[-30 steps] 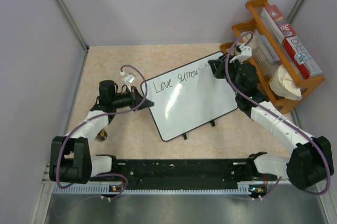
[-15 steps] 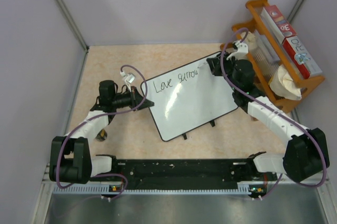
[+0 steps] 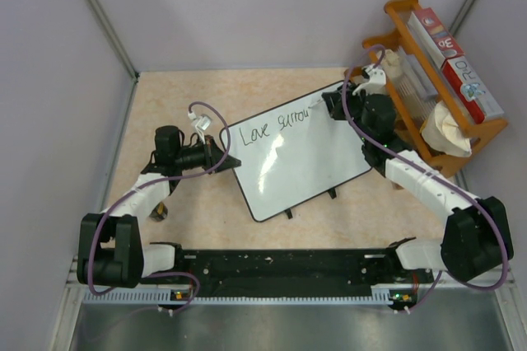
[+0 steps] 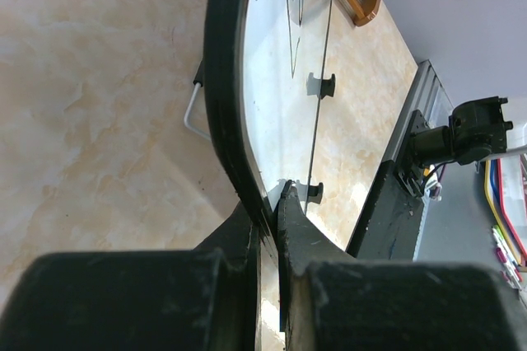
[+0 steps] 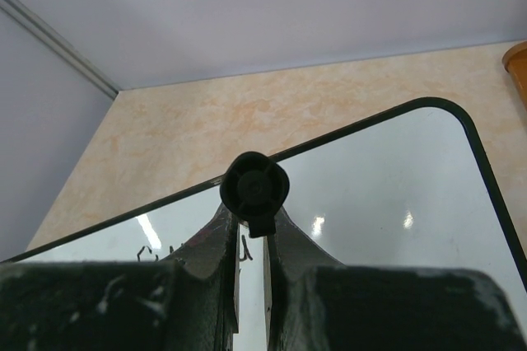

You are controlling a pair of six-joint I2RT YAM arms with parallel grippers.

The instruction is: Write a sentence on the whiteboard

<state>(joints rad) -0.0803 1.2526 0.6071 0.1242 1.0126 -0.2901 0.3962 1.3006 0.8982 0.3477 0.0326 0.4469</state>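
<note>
Right gripper [image 3: 332, 105] is closed on a black marker [image 5: 254, 189]. Both fingers clamp the pen, and its butt end faces the wrist camera. The tip sits over the far right part of the whiteboard [image 3: 305, 161], just past the end of the writing [image 3: 276, 124]. Cannot tell whether it touches the surface.

Left gripper [image 3: 224, 159] is closed on the board's left corner, pinching the black frame from both faces. The board stands propped at a slant, skewed in the middle of the table [image 3: 181, 95], with its feet on the near long edge. Its far right corner is close to a wooden rack [image 3: 397, 10].

The writing reads "Love" plus a second word that looks unfinished. Judgement: the step in hand is adding the next letters of that word.

To do it well:
- Use light, even pressure and short strokes.
- Follow the existing baseline, which climbs toward the far right.
- Little board is left before the right edge, so write small letters only, or drop to a new row nearer.
- The left pinch must hold firm, or pen drag may swivel the board.
- Watch the rack beside the right wrist.
</note>
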